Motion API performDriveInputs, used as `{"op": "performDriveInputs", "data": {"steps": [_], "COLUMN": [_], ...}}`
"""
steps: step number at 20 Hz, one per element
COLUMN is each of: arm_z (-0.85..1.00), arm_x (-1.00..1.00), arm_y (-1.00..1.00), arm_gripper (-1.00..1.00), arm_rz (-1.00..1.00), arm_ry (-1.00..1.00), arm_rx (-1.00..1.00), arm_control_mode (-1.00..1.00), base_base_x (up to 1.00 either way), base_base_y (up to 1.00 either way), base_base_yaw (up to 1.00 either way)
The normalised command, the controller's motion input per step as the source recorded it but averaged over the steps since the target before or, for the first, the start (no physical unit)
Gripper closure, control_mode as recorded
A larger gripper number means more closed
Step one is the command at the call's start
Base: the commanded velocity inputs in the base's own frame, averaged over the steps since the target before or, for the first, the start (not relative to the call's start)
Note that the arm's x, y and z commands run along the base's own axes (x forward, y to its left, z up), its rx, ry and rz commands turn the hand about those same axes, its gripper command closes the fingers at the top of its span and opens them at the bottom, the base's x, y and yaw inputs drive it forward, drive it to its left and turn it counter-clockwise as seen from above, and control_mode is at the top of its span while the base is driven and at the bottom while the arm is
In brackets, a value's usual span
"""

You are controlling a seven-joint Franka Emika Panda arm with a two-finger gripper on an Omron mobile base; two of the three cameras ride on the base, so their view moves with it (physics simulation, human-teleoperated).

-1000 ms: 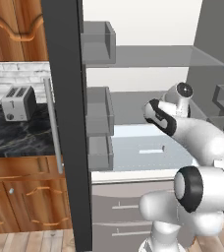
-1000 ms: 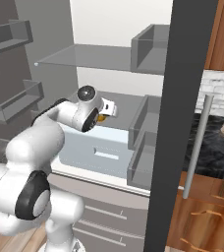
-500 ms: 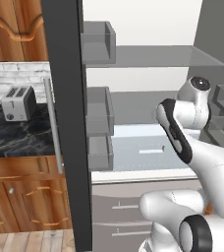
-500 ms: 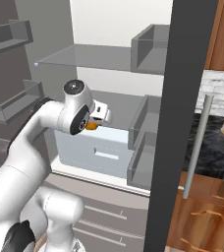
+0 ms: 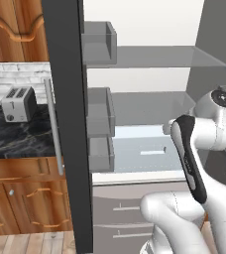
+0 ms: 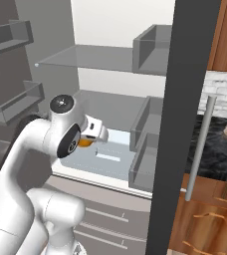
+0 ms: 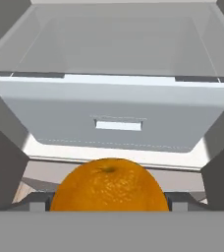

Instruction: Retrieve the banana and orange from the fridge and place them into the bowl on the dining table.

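Observation:
The orange (image 7: 109, 186), round and bright, sits between my fingertips (image 7: 38, 203) with my gripper (image 7: 109, 203) shut on it. In the right base view the orange (image 6: 85, 143) peeks out under the white hand, just in front of the open fridge (image 6: 177, 124). The fridge's (image 5: 68, 124) white crisper drawer (image 7: 119, 115) faces the hand, a little beyond the fruit. My arm (image 5: 199, 144) bends across the fridge opening at the right. The banana, the bowl and the dining table are out of view.
Grey door bins (image 5: 99, 111) line the open door and a glass shelf (image 5: 154, 57) spans the interior. A toaster (image 5: 18, 103) stands on the black counter (image 5: 16, 141) to the left, above wooden cabinets. A bar handle (image 6: 201, 144) runs down the door's outer face.
The arm has drawn back out of the fridge with the orange, its elbow swinging back. The fridge and the counter have not shifted.

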Motion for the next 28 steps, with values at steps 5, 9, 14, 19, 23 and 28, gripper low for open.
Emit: {"op": "performDriveInputs", "data": {"steps": [5,9,14,19,23,28], "arm_z": [0.0,0.0,0.0,0.0,0.0,0.0], "arm_x": [-0.11,0.0,0.0,0.0,0.0,0.0], "arm_y": [0.0,0.0,0.0,0.0,0.0,0.0], "arm_gripper": [1.0,1.0,1.0,1.0,1.0,1.0], "arm_rz": [0.0,0.0,0.0,0.0,0.0,0.0], "arm_ry": [0.0,0.0,0.0,0.0,0.0,0.0], "arm_rx": [0.0,0.0,0.0,0.0,0.0,0.0], "arm_control_mode": [1.0,1.0,1.0,1.0,1.0,1.0], "base_base_x": [-0.59,-0.85,-0.73,-0.55,-0.2,-0.09], "base_base_y": [0.0,0.0,0.0,0.0,0.0,-0.01], "base_base_yaw": [0.0,-0.04,-0.4,-0.67,-0.72,-0.69]}}
